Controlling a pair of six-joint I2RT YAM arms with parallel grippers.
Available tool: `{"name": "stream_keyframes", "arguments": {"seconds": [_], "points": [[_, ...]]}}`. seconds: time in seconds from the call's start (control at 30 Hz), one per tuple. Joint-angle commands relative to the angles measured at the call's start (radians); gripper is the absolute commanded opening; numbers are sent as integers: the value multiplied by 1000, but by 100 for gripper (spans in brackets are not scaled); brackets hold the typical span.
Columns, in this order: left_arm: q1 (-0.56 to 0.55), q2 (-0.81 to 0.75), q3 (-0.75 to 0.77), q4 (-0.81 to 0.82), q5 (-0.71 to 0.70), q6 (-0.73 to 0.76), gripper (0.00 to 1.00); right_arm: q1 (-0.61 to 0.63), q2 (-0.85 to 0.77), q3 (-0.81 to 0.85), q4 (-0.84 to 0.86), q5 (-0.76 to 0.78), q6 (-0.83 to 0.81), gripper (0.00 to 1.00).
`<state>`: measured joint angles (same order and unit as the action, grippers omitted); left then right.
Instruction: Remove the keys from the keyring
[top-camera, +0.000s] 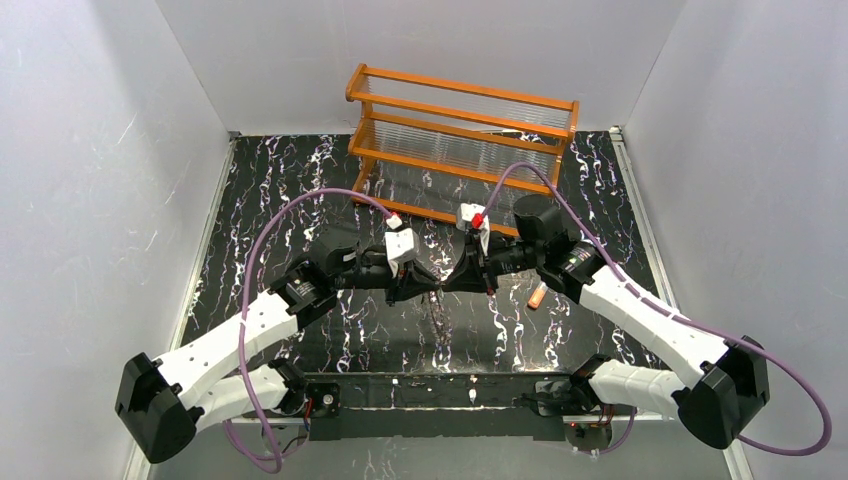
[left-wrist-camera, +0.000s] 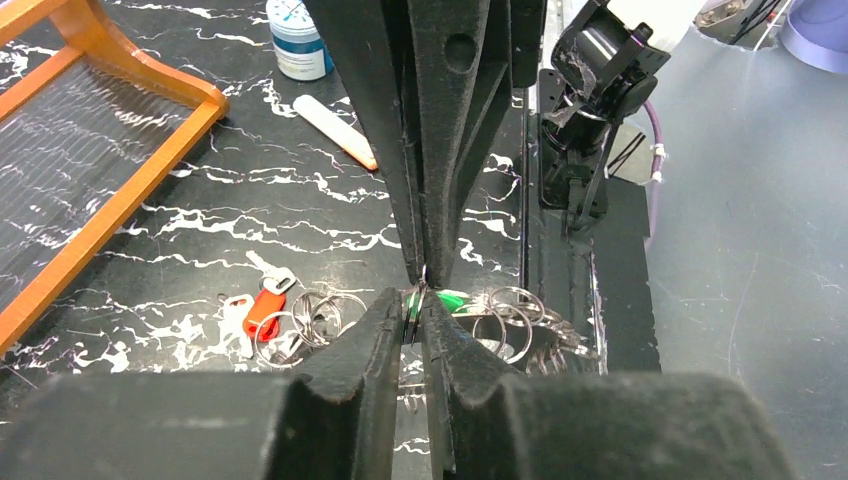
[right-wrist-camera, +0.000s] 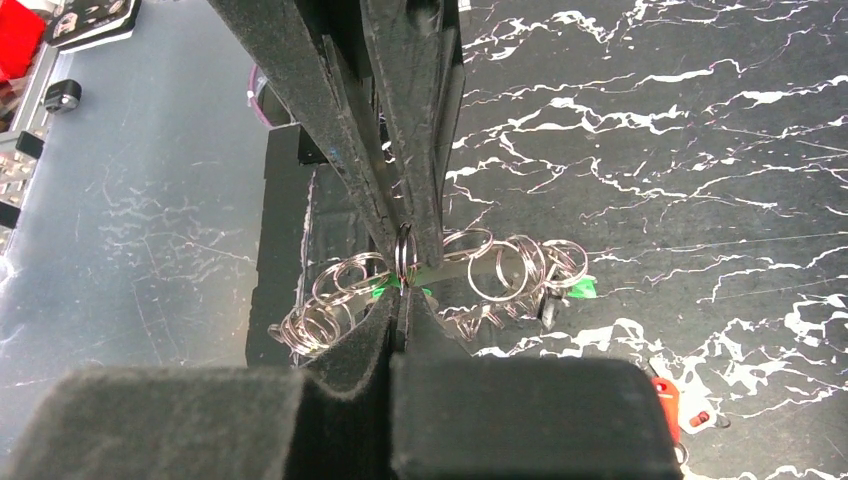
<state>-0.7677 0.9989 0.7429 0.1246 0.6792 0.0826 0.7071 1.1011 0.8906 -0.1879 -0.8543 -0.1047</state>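
Lower centre, wrist views: left gripper nips a small silvery split ring; right gripper fully closed, apparently on the green plastic-headed key.

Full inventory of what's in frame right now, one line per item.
rack: one, orange wood, rear of table
tube: one, pale with orange cap, lying on table by right arm
pot: one, blue and white, standing near tube
red key: one, red head, on table among loose rings
green keys: count unclear, green heads, in the ring bunch
rings: many, silver, bunched at the fingertips
table: one, black with white veins
left arm, right arm: white and black, purple cables
left gripper: black, mid-table, pinching a ring
right gripper: black, tip to tip with left, shut on the bunch
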Motion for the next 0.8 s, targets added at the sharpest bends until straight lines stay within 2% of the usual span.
{"name": "stream_keyframes", "arguments": {"seconds": [0.0,0.1,0.23,0.53,0.77], "points": [[-2,12,49,-54,44,26,11,-4,0,77,4,-33,-17,1],[-3,22,58,-54,51,13,15,-4,13,81,-5,-34,-20,1],[-3,24,61,-56,60,12,16,-4,17,86,-15,-41,-26,1],[-2,10,59,-35,100,1,0,-4,23,74,-22,-31,-33,1],[-2,-46,13,43,105,-47,0,-9,-9,-4,17,33,19,1]]}}
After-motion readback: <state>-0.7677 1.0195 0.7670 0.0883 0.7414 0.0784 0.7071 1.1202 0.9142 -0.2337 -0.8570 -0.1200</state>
